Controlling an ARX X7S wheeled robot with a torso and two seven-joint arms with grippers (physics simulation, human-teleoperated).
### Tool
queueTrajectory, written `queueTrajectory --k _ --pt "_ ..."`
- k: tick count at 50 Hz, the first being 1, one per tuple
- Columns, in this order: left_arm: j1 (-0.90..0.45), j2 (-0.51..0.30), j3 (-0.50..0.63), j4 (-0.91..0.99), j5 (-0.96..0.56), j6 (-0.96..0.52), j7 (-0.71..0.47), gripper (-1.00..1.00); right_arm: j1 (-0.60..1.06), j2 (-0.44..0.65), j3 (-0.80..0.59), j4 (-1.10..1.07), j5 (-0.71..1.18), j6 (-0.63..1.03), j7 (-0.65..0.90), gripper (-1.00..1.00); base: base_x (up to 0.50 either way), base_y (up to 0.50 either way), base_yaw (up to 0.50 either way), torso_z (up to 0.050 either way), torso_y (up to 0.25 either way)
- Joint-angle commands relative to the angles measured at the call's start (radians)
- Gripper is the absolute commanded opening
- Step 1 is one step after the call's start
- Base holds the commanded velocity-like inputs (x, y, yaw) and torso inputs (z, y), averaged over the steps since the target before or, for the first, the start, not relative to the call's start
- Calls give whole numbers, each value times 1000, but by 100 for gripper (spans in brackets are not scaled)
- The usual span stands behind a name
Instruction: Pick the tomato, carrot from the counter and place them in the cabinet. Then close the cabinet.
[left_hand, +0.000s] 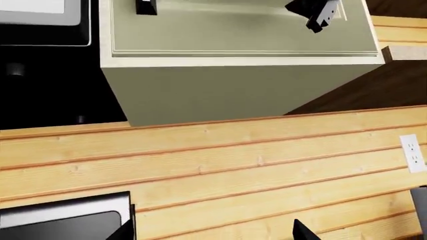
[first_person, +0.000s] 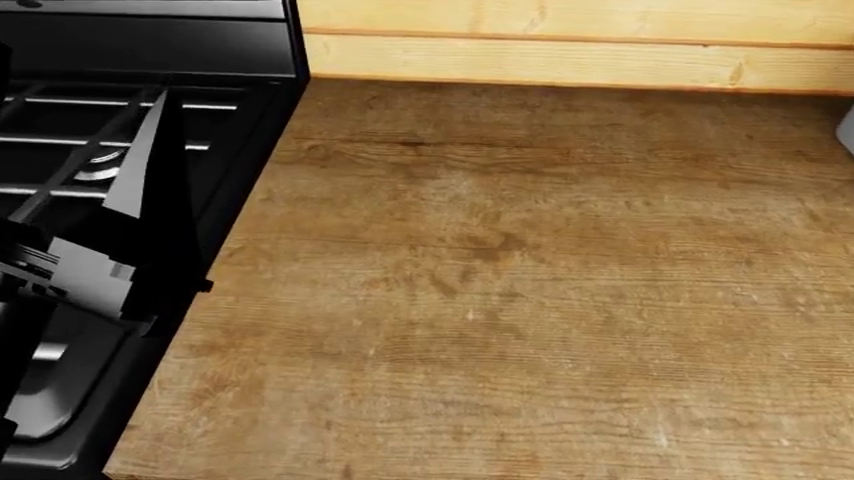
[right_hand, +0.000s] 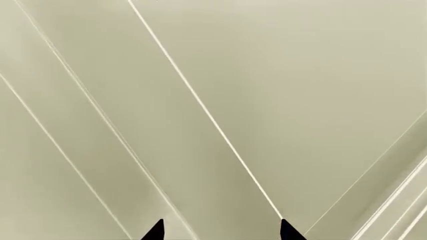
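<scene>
Neither the tomato nor the carrot shows anywhere; the counter (first_person: 534, 290) lies bare from the stove (first_person: 120, 150) edge to the back wall. My right gripper (right_hand: 220, 232) faces a pale cabinet door (right_hand: 233, 100) close up, fingertips spread apart. My left gripper (left_hand: 213, 232) looks wide too. I judge closing is due: press flat, pushing steadily.
</scene>
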Motion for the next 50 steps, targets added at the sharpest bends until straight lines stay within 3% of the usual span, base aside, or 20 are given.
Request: queueTrajectory --k 1,26,31,35,48,50 --pt "3 2 3 -3 1 7 7 100 -71 -13 12 454 218 64 -110 100 14 1 4 0 0" --pt "1 1 5 -26 -8 7 6 100 -37 74 72 430 237 36 -123 100 1 0 0 0 235" --pt "-25 3 8 -54 -5 -6 -13 100 -179 253 113 -85 266 334 -120 100 0 0 0 0 250" --pt "-57 16 22 -93 10 -14 -19 100 -260 352 167 -371 299 495 -118 100 0 0 0 0 250" --pt "-88 25 26 -147 23 -29 -41 100 -419 506 380 -1021 410 857 -114 100 0 0 0 0 250" --pt "-83 24 21 -148 22 -27 -42 100 -424 554 398 -1054 579 859 8 100 0 0 0 0 250"
